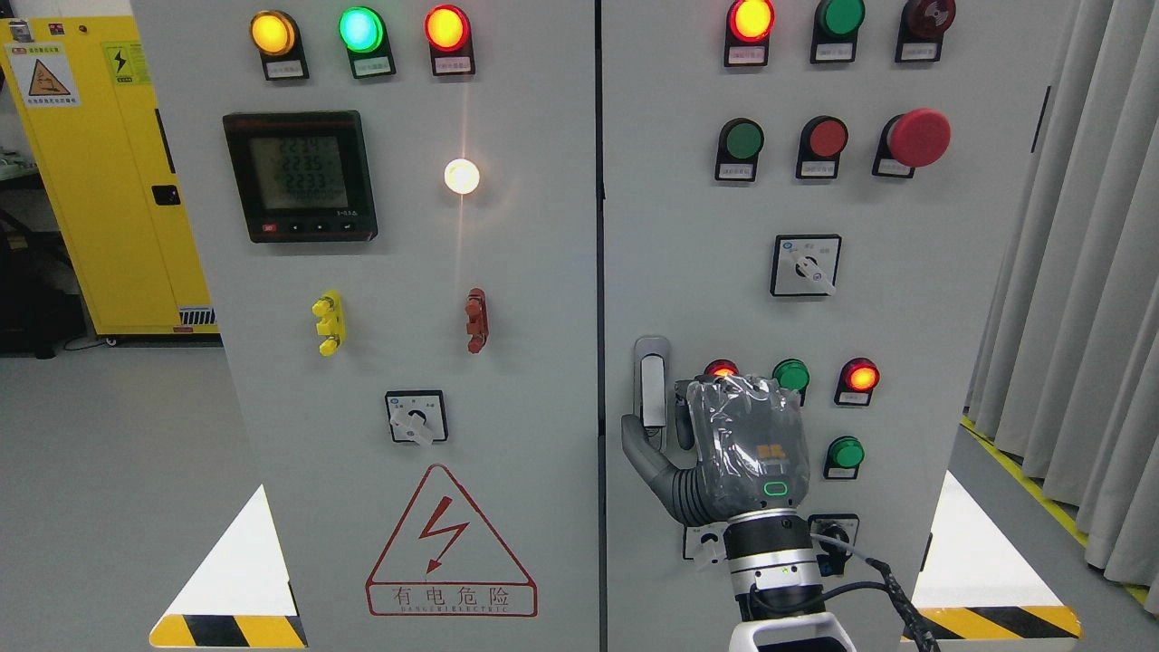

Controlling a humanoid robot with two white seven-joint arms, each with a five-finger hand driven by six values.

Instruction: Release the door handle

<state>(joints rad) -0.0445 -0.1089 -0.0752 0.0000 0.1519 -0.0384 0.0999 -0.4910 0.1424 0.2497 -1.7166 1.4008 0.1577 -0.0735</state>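
Fingers of the right hand point(715, 444), a grey robotic hand wrapped in clear plastic, reach toward the slim silver metal door handle point(651, 385) low on the left edge of the right grey cabinet door point(905, 272). Its thumb points up just beside the handle's lower end; whether any finger still grips the handle cannot be told. Green and red round lamps point(858, 376) sit just right of the hand.

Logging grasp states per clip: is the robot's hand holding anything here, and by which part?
The right hand is at the door handle, fingers curled by its lower end, thumb beside it. Whether it actually grips cannot be told.
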